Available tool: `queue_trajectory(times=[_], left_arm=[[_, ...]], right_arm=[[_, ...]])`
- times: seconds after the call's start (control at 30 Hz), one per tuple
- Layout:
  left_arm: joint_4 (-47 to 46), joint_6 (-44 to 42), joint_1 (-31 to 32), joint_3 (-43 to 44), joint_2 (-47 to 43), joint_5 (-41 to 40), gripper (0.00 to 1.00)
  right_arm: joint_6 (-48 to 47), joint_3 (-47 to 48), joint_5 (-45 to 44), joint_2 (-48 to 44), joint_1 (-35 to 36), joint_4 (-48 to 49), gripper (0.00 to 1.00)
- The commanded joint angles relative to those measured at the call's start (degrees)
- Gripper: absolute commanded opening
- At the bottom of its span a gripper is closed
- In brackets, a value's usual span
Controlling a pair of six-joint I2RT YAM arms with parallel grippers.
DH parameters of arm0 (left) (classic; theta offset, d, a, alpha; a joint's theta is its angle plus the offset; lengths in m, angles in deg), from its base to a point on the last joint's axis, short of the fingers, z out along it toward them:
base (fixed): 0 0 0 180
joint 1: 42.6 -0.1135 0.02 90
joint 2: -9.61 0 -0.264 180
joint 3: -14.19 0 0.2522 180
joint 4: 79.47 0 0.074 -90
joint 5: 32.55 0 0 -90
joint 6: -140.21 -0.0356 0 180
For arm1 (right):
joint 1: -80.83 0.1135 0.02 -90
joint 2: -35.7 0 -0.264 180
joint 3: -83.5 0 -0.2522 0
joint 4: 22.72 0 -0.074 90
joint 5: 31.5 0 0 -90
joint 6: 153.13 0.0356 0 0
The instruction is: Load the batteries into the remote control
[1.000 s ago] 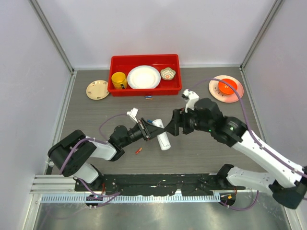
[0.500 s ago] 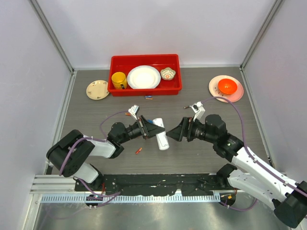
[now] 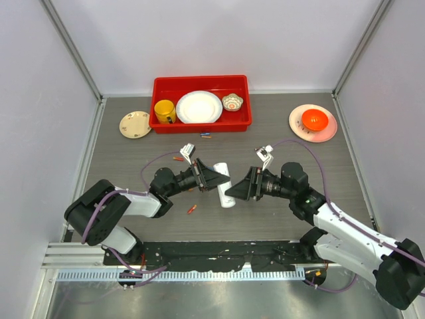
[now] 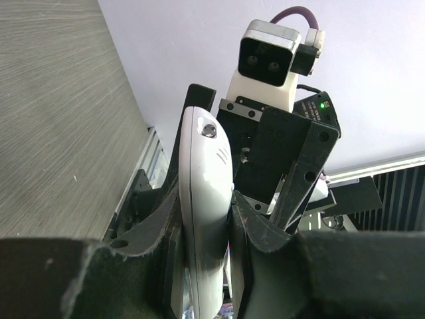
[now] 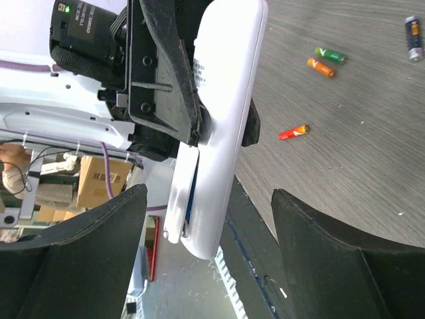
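My left gripper (image 3: 214, 178) is shut on the white remote control (image 3: 226, 188) and holds it off the table; in the left wrist view (image 4: 206, 229) the remote (image 4: 204, 166) stands between the pads. My right gripper (image 3: 231, 192) is open, and in the right wrist view (image 5: 207, 256) its fingers (image 5: 76, 256) stand wide on either side of the remote's (image 5: 229, 113) free end without touching it. A thin white plate sits slightly off that end, with blue showing in the gap. Loose batteries lie on the table: a red one (image 5: 293, 132), an orange one (image 5: 321, 67), a green one (image 5: 330, 55) and a grey-blue one (image 5: 413, 38).
A red tray (image 3: 199, 80) at the back holds a yellow mug, a white plate and a small bowl. A small plate (image 3: 135, 124) lies to its left. A pink plate (image 3: 297, 126) with an orange bowl is at the back right. More batteries (image 3: 206, 135) lie before the tray.
My right gripper has dropped lower and come in to the remote's free end, now straddling it. My left gripper has shifted slightly, still holding the remote.
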Motion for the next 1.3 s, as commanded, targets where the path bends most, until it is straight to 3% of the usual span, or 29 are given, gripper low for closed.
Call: queue_trajectory(times=[0.0,0.73,1.27], left_arm=[[-15.01,0.39,-0.22,2.3,-0.94,1.05,0.0],[-15.01,0.74,-0.22,2.03,-2.26,1.05,0.0],[-15.01,0.3,0.49,2.21,-1.99,-0.09,0.0]], right_arm=[[1.56,-0.17,3.81,0.86,-0.26,6.57,0.8],[4.64,-1.4,4.25,6.31,-0.26,12.72,0.57],[10.17,-3.16,4.08,9.83,-0.17,22.04,0.56]])
